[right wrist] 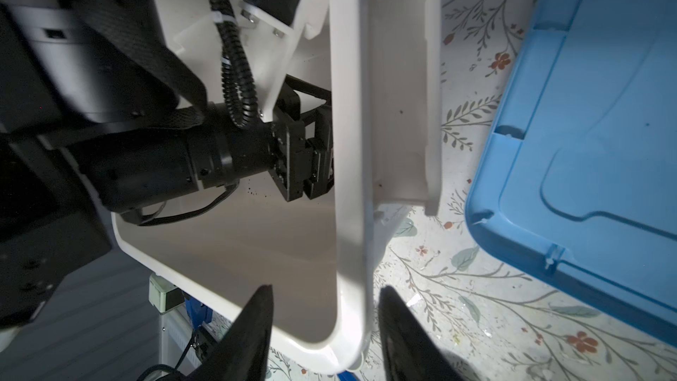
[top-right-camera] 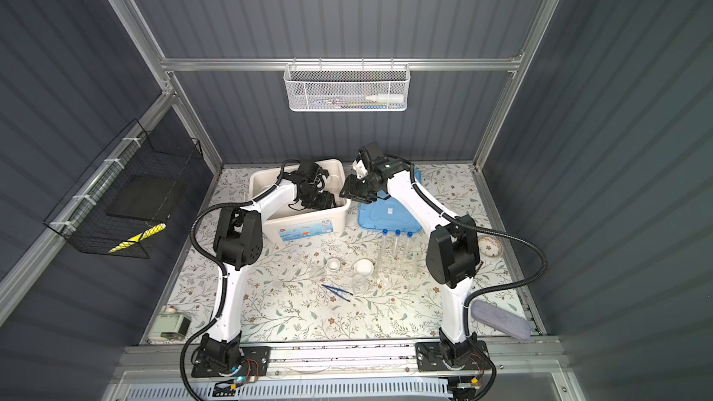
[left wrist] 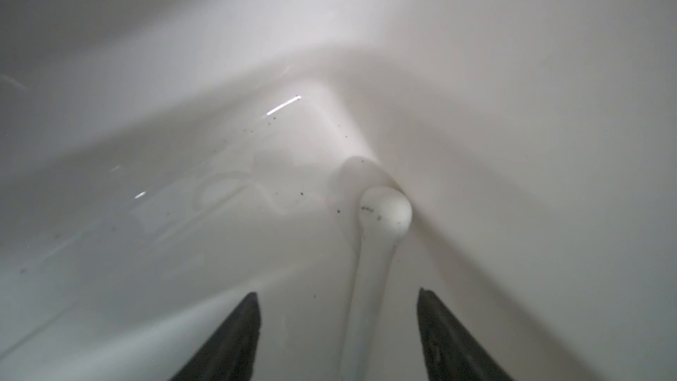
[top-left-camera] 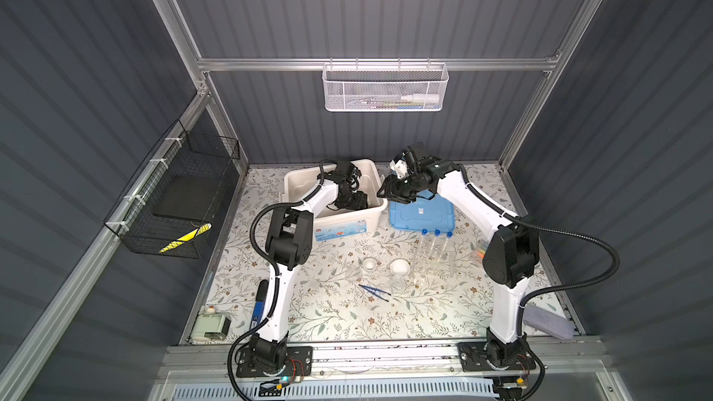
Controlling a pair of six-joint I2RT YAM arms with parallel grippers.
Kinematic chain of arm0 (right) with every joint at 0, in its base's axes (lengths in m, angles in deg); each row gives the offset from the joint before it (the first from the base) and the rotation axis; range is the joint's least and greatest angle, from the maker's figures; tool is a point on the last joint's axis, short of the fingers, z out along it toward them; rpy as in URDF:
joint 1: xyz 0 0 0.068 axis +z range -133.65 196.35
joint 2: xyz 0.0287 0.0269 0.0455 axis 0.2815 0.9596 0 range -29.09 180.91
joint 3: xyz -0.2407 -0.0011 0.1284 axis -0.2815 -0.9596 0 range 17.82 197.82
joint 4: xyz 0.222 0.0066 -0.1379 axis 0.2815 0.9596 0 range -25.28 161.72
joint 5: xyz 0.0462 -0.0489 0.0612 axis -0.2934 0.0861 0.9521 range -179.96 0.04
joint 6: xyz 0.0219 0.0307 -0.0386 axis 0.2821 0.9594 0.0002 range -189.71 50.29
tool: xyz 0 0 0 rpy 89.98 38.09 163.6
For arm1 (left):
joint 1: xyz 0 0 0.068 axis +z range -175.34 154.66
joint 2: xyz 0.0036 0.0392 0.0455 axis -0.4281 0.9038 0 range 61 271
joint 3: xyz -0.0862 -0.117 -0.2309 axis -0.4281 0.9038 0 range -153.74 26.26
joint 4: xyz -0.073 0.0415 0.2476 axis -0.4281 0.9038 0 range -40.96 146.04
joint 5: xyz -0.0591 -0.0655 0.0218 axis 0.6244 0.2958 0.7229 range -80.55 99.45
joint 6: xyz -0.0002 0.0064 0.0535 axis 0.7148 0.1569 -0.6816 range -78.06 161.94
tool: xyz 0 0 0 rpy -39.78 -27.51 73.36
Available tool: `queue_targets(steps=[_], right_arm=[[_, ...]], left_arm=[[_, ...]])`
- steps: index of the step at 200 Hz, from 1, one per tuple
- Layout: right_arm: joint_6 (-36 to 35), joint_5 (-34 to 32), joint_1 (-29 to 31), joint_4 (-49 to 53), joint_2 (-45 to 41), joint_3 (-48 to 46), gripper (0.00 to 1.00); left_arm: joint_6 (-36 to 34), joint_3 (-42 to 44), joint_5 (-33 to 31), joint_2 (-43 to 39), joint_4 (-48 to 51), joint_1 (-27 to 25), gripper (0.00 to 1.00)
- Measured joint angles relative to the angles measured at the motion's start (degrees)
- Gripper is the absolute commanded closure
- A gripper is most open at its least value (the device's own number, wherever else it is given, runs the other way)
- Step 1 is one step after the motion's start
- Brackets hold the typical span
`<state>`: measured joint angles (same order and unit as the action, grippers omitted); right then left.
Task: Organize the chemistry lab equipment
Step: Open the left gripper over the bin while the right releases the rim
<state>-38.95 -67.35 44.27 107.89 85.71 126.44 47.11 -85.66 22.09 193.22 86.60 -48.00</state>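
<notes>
Left gripper: It is down inside the bin. Its fingers are spread wide and hold nothing.
Rod: It is white and lies on the bin floor with its round end in a corner. Its thin part runs between the left fingers and touches neither.
Right gripper: It is at the bin's right rim, near a corner. One finger is inside the wall and one is outside, with the rim between them. The fingers stand apart, but it is hard to tell if one brushes the rim.
Lid: It is blue and lies flat on the table, just right of the bin.
Tubes: There are three with blue caps, side by side in the rack, in front of the lid.
Dishes: There are two white ones, side by side on the table, left of the rack.
Flask: It is clear and stands just in front of the right dish.
Tweezers: They are blue and lie flat on the table, just left of the flask.
</notes>
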Motion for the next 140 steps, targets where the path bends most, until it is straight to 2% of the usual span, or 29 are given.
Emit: queue_targets(steps=[15, 48, 70, 102, 140], right_arm=[[0.02, -0.76, 0.0, -0.15, -0.15, -0.04, 0.44], [-0.94, -3.63, 0.0, 0.11, -2.08, -0.22, 0.31], [-1.92, -4.59, 0.0, -0.17, -4.66, -0.46, 0.28], [-5.03, -4.9, 0.0, -0.9, -8.15, -1.18, 0.22], [-8.55, -5.6, 0.0, -3.28, -13.64, -7.93, 0.16]], left_arm=[[0.04, 0.0, -0.63, -3.04, 0.09, 0.0, 0.12], [-0.2, 0.13, -2.64, -12.26, -0.33, 0.0, 0.01], [-0.13, 3.54, -5.86, -19.61, -1.57, -0.09, 0.0], [1.42, 13.49, -13.2, -30.45, -2.78, -1.46, 0.0], [7.45, 25.79, -23.52, -41.22, -1.86, -8.57, 0.0]])
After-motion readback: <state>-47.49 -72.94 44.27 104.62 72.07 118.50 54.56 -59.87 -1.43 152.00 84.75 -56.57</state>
